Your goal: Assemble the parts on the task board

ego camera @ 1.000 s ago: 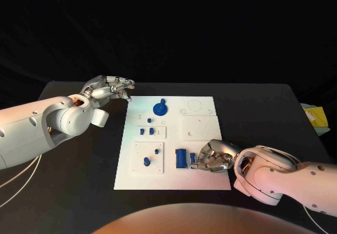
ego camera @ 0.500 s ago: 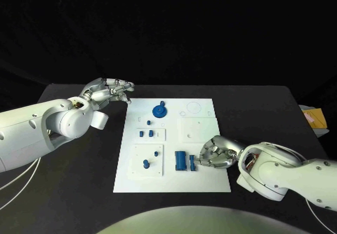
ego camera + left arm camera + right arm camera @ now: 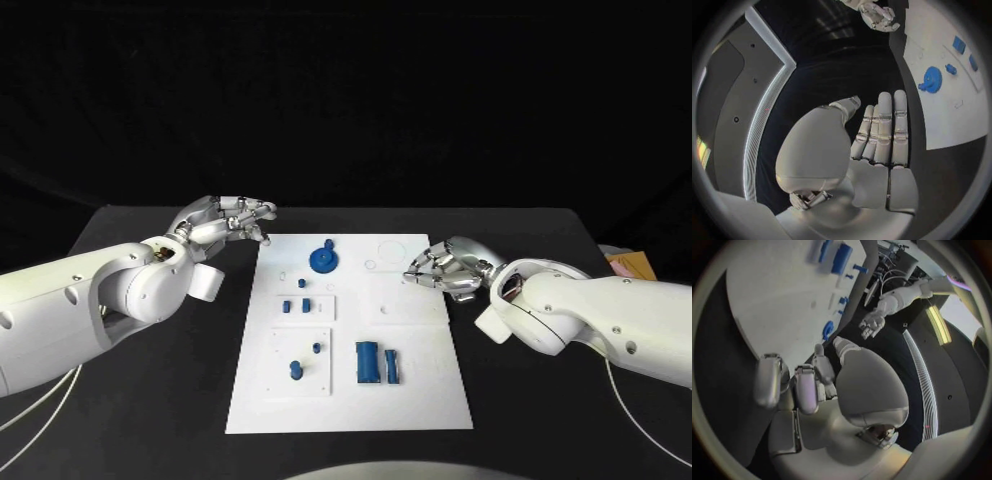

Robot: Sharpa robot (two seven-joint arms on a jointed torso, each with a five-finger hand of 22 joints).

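Your right robot hand (image 3: 444, 268) hovers, fingers curled and holding nothing, over the task board (image 3: 418, 395) right edge. Your left robot hand (image 3: 227, 219), fingers extended and empty, waits off the far-left corner, likely clearing access to the parts (image 3: 372, 361).

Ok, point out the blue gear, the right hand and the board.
Gear (image 3: 326, 259), head view, its round face.
Right hand (image 3: 447, 268), head view, middle of the hand.
Board (image 3: 418, 400), head view, bare near corner.

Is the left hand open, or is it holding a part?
Open. The left hand holds nothing; the left wrist view shows its fingers straight and its palm bare, beside the task board.
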